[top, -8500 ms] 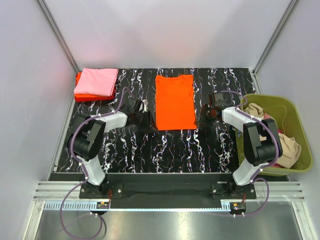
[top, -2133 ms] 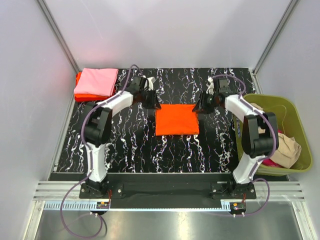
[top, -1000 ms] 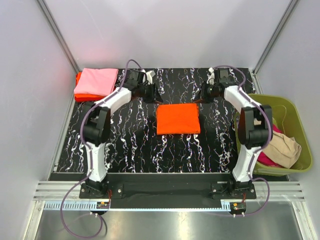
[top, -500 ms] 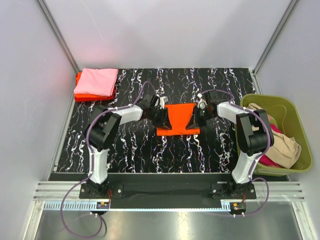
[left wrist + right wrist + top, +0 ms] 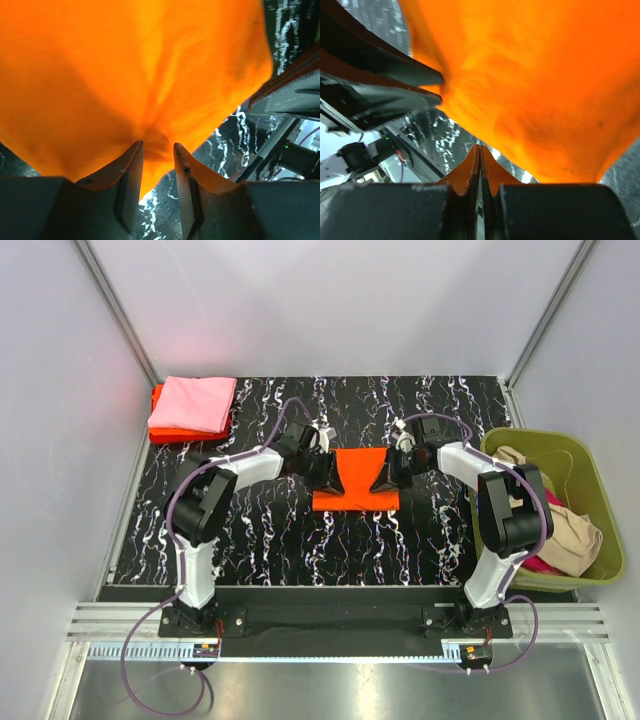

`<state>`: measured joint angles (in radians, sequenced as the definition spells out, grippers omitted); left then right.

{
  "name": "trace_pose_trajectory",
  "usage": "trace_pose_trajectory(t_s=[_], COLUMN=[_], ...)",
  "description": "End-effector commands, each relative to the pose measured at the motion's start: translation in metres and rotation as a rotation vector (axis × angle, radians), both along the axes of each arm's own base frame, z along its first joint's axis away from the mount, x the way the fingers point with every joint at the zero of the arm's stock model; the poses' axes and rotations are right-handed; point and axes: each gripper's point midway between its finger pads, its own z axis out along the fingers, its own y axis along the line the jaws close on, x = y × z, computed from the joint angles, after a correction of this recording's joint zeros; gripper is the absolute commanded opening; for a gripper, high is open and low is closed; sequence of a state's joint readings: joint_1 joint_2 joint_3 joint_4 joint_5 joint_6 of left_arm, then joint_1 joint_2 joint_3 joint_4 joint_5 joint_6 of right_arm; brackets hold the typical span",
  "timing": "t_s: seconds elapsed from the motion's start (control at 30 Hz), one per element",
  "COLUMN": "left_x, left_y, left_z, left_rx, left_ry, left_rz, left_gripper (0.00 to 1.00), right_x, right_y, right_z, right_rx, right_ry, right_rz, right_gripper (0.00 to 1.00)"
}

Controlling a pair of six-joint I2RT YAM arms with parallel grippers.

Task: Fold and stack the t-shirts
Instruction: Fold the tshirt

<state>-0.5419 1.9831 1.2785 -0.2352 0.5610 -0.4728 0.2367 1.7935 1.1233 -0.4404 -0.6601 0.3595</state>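
The bright orange t-shirt (image 5: 355, 480) lies folded into a rectangle at the middle of the black marbled table. My left gripper (image 5: 330, 476) is at its left edge. In the left wrist view the fingers (image 5: 131, 159) are part open at bunched orange cloth (image 5: 150, 75). My right gripper (image 5: 382, 480) is at the shirt's right edge. In the right wrist view its fingertips (image 5: 474, 156) are pressed together right at the edge of the cloth (image 5: 535, 85). A folded light pink shirt (image 5: 192, 403) lies on a red-orange one (image 5: 158, 428) at the back left.
An olive-green basket (image 5: 596, 502) with beige (image 5: 570, 538) and magenta cloth stands at the right edge of the table. Grey walls close in the back and both sides. The table (image 5: 300, 540) has a black marbled top.
Both grippers came forward from the shirt's back corners to its left and right edges. Over the last half second they moved a little. The shirt stays in the middle.
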Motion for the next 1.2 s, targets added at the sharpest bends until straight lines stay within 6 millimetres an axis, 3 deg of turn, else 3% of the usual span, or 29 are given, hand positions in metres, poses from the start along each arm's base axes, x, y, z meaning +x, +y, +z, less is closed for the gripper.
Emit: trace_pose_trajectory(t_s=[0.0,0.13,0.3,0.4,0.5,0.53,0.67,0.77,0.83,0.93,1.03,1.17], left_x=[0.005,0.004,-0.002,0.0,0.003,0.004,0.009,0.005,-0.003,-0.009,-0.017,-0.021], left_y=[-0.015,-0.004,0.02,0.038,0.039,0.036,0.016,0.0,-0.013,-0.023,-0.022,-0.003], left_z=[0.037,0.013,-0.021,-0.034,-0.021,-0.013,0.035,0.065,0.072,0.06,0.034,-0.009], left_rx=[-0.05,0.022,0.143,0.231,0.225,0.206,0.089,0.009,-0.043,-0.066,-0.043,0.07], left_ry=[-0.095,-0.09,-0.075,-0.087,-0.11,-0.116,-0.156,-0.174,-0.158,-0.125,-0.087,-0.058], left_rz=[-0.019,0.006,0.037,0.087,0.099,0.094,0.066,0.035,-0.004,-0.028,-0.034,-0.013], left_gripper=[0.36,0.36,0.35,0.34,0.34,0.35,0.35,0.37,0.37,0.36,0.36,0.36], right_x=[0.008,0.007,-0.002,-0.003,0.001,0.003,0.009,0.003,0.0,-0.004,-0.009,-0.015], right_y=[0.014,0.013,-0.008,-0.02,-0.021,-0.018,-0.015,-0.018,-0.023,-0.033,-0.044,-0.061], right_z=[0.024,0.002,-0.052,-0.062,-0.043,-0.029,0.005,0.012,0.01,-0.004,-0.025,-0.049], right_rx=[0.074,0.049,-0.075,-0.137,-0.138,-0.114,-0.088,-0.095,-0.128,-0.186,-0.247,-0.35], right_ry=[-0.038,-0.012,0.075,0.075,0.033,0.007,-0.052,-0.049,-0.05,-0.038,-0.003,0.03], right_rz=[0.031,0.031,-0.002,-0.03,-0.036,-0.036,-0.052,-0.05,-0.06,-0.075,-0.078,-0.094], right_gripper=[0.07,0.08,0.07,0.06,0.06,0.06,0.06,0.06,0.06,0.06,0.06,0.06])
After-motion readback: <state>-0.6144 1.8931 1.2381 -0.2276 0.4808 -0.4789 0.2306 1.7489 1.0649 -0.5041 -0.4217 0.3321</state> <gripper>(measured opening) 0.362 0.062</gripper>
